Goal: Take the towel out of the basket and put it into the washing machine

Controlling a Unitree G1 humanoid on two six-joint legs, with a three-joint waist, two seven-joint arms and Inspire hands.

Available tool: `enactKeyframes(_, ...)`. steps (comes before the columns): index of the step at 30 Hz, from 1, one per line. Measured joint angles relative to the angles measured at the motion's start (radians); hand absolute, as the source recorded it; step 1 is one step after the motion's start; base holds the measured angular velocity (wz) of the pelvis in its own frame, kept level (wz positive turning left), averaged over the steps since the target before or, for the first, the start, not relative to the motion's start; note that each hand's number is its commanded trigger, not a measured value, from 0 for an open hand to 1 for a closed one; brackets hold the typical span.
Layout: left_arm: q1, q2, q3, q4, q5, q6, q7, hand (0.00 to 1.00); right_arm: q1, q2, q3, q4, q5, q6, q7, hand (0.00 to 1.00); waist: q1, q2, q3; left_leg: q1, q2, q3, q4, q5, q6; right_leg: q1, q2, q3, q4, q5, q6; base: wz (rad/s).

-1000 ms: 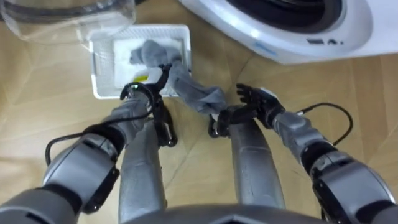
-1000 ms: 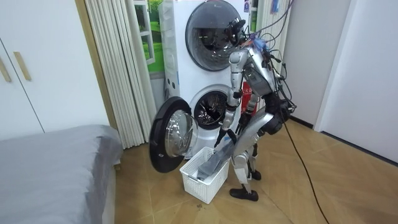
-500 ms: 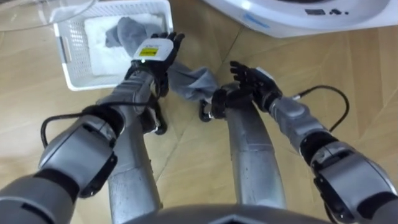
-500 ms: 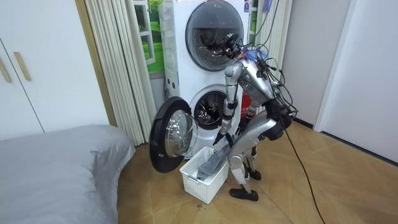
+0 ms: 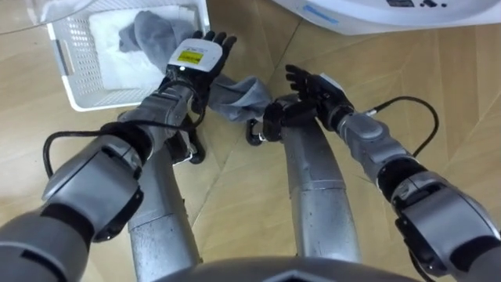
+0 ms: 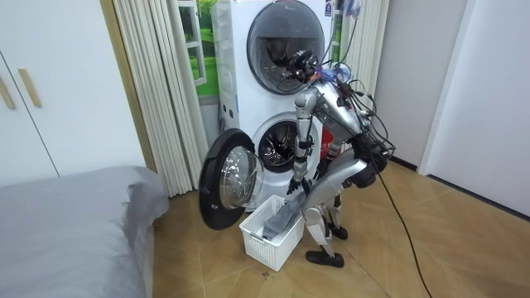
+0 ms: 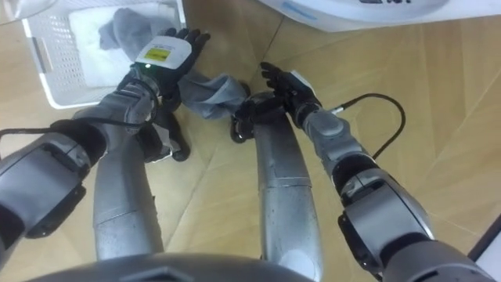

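Note:
A grey towel [image 5: 239,92] hangs out of the white basket [image 5: 66,88], over its rim and across to my right knee. Part of it still lies bunched inside the basket. My left hand [image 5: 196,59] is stretched over the towel at the basket's corner, fingers straight, the back of the hand facing up. To the right of the towel's loose end, my right hand [image 5: 313,84] is held open with fingers spread, holding nothing. In the room view I am bent forward over the basket [image 6: 269,240], with the towel [image 6: 281,217] hanging at my knees.
The white washing machine [image 5: 376,16] stands just beyond my hands. Its lower drum [image 6: 277,149] is uncovered, with the round door [image 6: 225,180] swung wide to the room view's left. A second machine is stacked above. A grey bed [image 6: 74,223] and curtains stand to the room view's left.
My left hand has turned and moved, with straight fingers over the towel. I have bent lower, so the whole eye view has shifted. The right hand has stayed open.

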Motion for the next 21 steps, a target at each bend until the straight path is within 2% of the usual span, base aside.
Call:
enactKeyframes(2,-0.002,0.003,-0.013,0.000,0.001,0.000,-0.021,1.00,-0.003,0.008,0.007,-0.003,-0.005,-0.003,0.001,0.00,-0.007,-0.010,0.0054,-0.001,0.003,0.000,0.002,-0.003,-0.002,0.000,0.006,0.001,-0.001,0.000,0.000,-0.07)
enactKeyframes(7,-0.008,0.008,-0.034,-0.012,-0.002,0.000,-0.120,1.00,-0.016,0.014,0.019,0.018,-0.009,-0.011,0.007,0.00,-0.014,-0.016,0.0034,-0.006,0.010,0.000,-0.001,-0.003,-0.002,-0.005,0.008,0.000,-0.006,0.000,0.000,0.00)
enactKeyframes(13,-0.029,0.011,-0.060,-0.011,-0.003,0.011,-0.226,1.00,-0.020,0.034,0.040,0.022,-0.007,-0.012,0.006,0.00,-0.045,-0.031,0.0012,-0.005,0.010,0.001,-0.002,-0.003,-0.002,-0.005,0.008,0.000,-0.009,0.000,0.000,0.00)
enactKeyframes(21,-0.009,0.007,-0.097,-0.022,-0.003,0.010,-0.299,1.00,-0.019,0.036,0.077,0.037,-0.008,-0.021,-0.004,0.00,-0.048,-0.037,-0.0008,0.025,0.005,0.007,-0.007,-0.003,-0.002,0.020,0.009,0.004,-0.011,0.000,0.000,0.00)
